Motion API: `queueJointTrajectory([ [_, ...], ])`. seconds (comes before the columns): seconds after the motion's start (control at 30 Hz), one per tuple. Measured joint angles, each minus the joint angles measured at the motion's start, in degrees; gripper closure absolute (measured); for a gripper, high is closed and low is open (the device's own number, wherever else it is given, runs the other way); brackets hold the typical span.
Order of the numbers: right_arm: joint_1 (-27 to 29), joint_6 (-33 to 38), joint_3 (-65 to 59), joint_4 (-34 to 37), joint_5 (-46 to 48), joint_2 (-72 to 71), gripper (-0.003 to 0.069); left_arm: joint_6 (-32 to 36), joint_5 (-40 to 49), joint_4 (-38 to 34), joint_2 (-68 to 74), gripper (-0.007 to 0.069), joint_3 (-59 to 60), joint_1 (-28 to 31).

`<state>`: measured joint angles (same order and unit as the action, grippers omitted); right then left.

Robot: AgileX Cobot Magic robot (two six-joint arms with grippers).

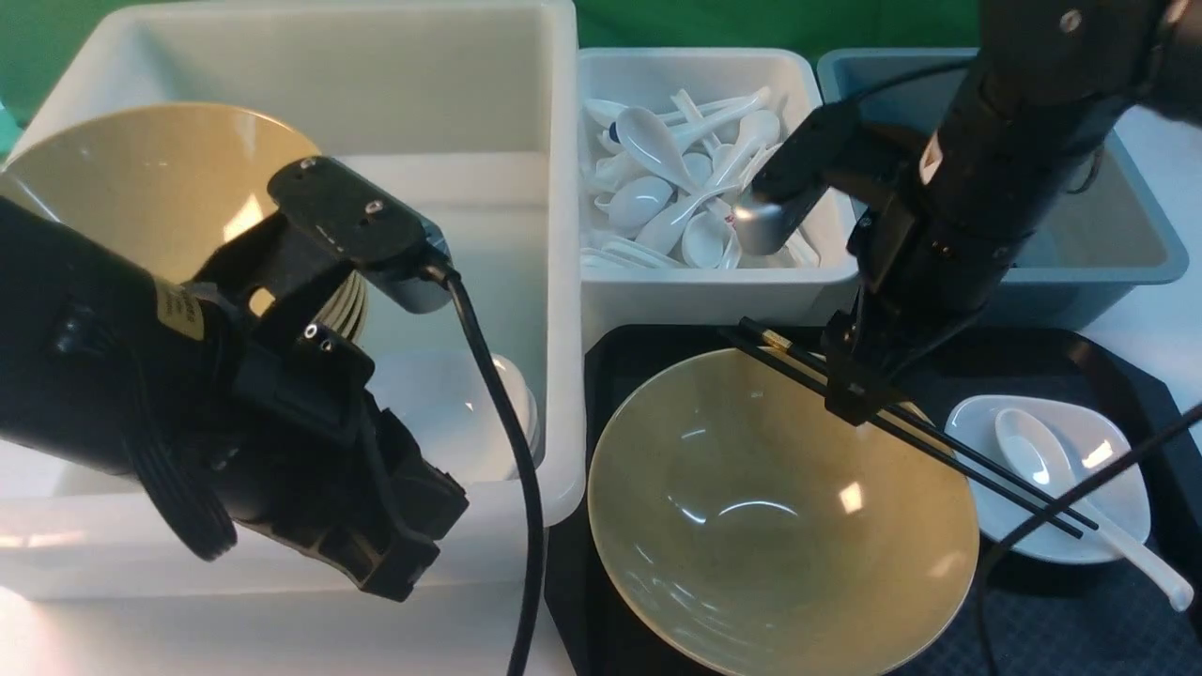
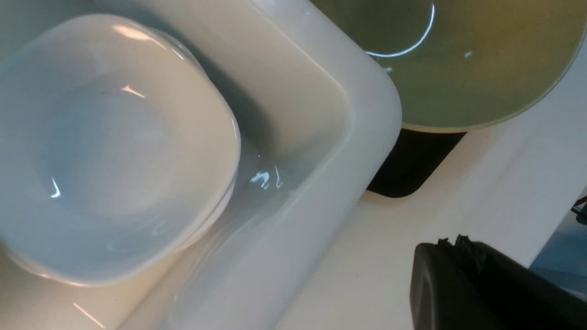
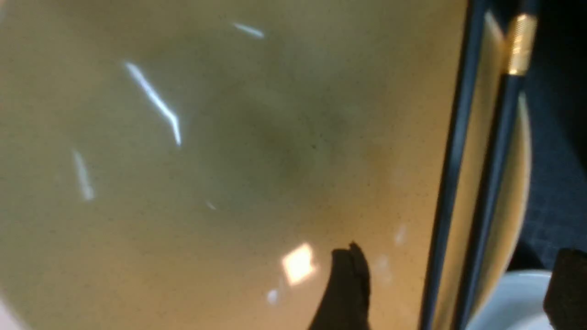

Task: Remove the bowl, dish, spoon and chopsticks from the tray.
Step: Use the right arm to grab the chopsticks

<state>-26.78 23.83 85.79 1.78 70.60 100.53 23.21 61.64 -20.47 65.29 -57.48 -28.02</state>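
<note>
The tan bowl (image 1: 779, 512) sits on the black tray (image 1: 1042, 361), at its left. The black chopsticks (image 1: 948, 451) lie across the bowl's far rim and onto the white dish (image 1: 1117, 488) to its right. The white spoon (image 1: 1033, 446) lies in the dish. My right gripper (image 1: 850, 408) is open just above the chopsticks. In the right wrist view its fingers (image 3: 348, 284) straddle both sticks (image 3: 451, 183) over the bowl (image 3: 229, 160). My left gripper (image 1: 390, 582) is shut and empty, at the front corner of the large white tub (image 1: 563, 282). It shows shut in the left wrist view (image 2: 451, 240).
The large white tub holds stacked tan bowls (image 1: 160, 188) and stacked white dishes (image 2: 114, 146). A smaller white tub (image 1: 610, 300) of spoons and a grey-blue tub (image 1: 1127, 253) stand behind the tray. A black cable (image 1: 516, 469) hangs by the tub's wall.
</note>
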Motion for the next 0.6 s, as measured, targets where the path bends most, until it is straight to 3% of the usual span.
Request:
queueJointTrajectory([
  [0.6,0.0,-0.1,0.1,-0.3,-2.0,6.2,0.0096,0.4,0.3,0.8,0.0,0.0633,0.0,0.0],
])
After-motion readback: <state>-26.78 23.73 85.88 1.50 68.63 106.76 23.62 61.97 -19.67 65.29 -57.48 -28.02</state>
